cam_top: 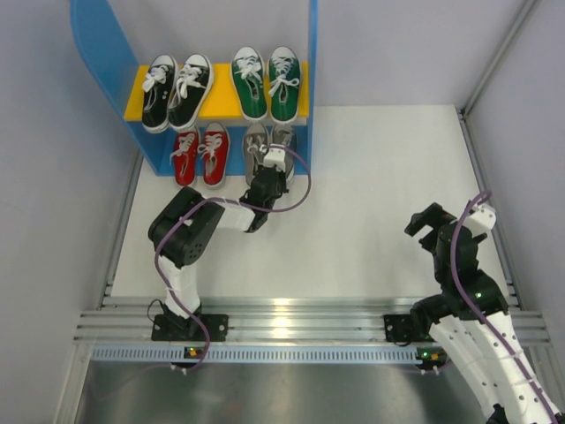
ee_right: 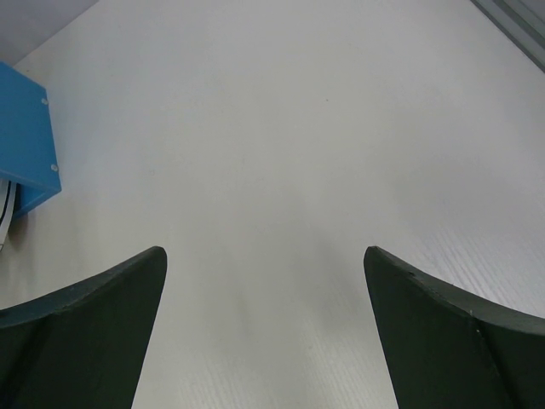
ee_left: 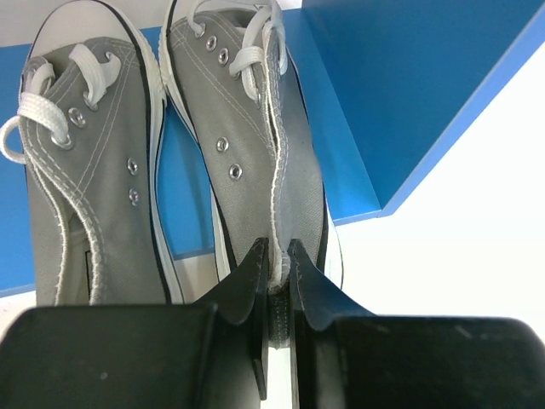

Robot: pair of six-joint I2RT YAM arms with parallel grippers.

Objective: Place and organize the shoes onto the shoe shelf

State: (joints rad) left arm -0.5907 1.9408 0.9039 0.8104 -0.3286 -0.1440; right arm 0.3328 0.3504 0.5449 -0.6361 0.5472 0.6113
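As the left arm stretches toward the table's (cam_top: 371,177) far left corner, the left gripper (ee_left: 274,256) has its fingers drawn narrow, pinching the heel rim of the right grey shoe (ee_left: 255,153) — only the thin canvas edge sits between them. That shoe lies toe-inward on the lower level of the shoe shelf (cam_top: 101,53), with its heel end toward the gripper, just beside the blue right side panel (ee_left: 409,94). Its partner, the left grey shoe (ee_left: 85,170), lies close alongside on the same level, with a sliver of blue showing between the two soles.

From the overhead camera the shelf stands in the far left corner, open side facing the arms. The red pair (cam_top: 200,155) sits on the lower level, left of the grey shoes. Up on the yellow upper board (cam_top: 225,104), the black pair (cam_top: 177,91) takes the left half and the green pair (cam_top: 266,82) the right, each pair side by side.

Over by the right edge, toward the near right corner, the right gripper (cam_top: 430,225) hangs above the white tabletop, well apart from the shelf. Its fingers are spread wide — the wrist camera shows white table surface between the two dark pads, with a corner of the blue shelf at the left edge of that view.
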